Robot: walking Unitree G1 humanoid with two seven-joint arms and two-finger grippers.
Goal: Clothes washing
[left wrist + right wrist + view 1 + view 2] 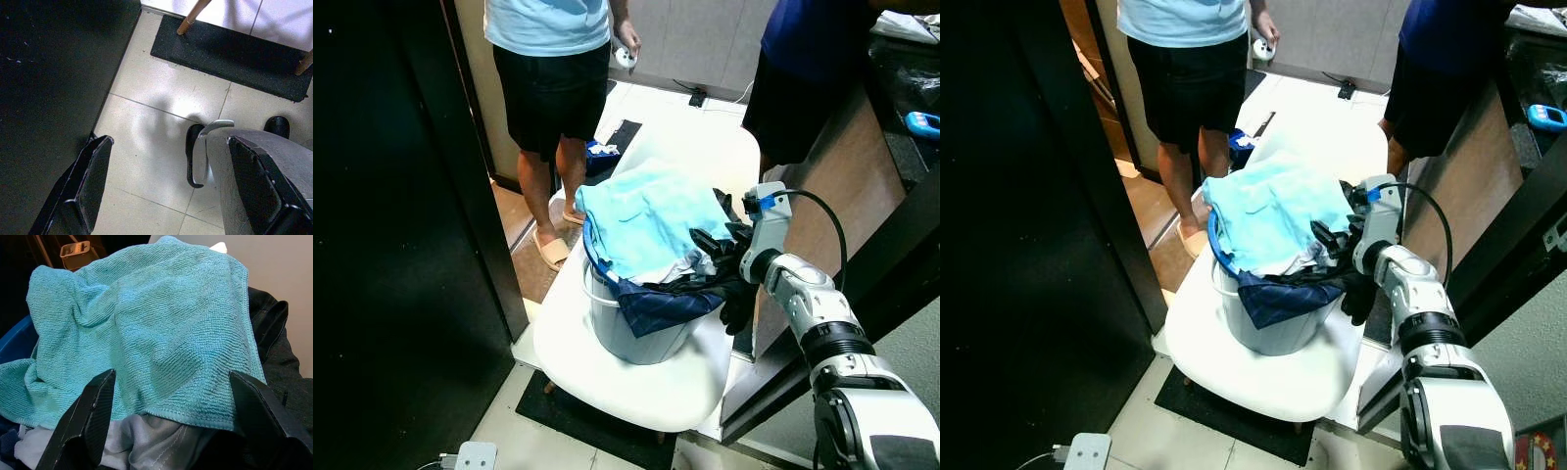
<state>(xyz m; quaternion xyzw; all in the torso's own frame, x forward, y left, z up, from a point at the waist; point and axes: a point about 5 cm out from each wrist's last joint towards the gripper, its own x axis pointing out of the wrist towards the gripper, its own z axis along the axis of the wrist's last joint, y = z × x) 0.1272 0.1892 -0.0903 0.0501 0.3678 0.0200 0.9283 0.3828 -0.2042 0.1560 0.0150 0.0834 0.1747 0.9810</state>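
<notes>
A white chair (607, 372) stands on a dark mat (234, 54) over pale floor tiles (161, 122).

The turquoise towel (646, 220) is covering most of the laundry, so the clothes under it are showing as a dark blue edge and some white and black cloth. These clothes are hiding the upper wall of the grey bucket (631, 338). The top edge is cutting off both persons: the person in black shorts (553, 93) from the chest up, and the person in dark blue (1440, 59) as well. This first person is holding a small white thing (625, 57), too small to tell what it is. The right claw (715, 250) is lying among dark clothes, and its fingertips stand out against the towel. On the left, a black panel (382, 245) is hiding everything behind it.
</notes>
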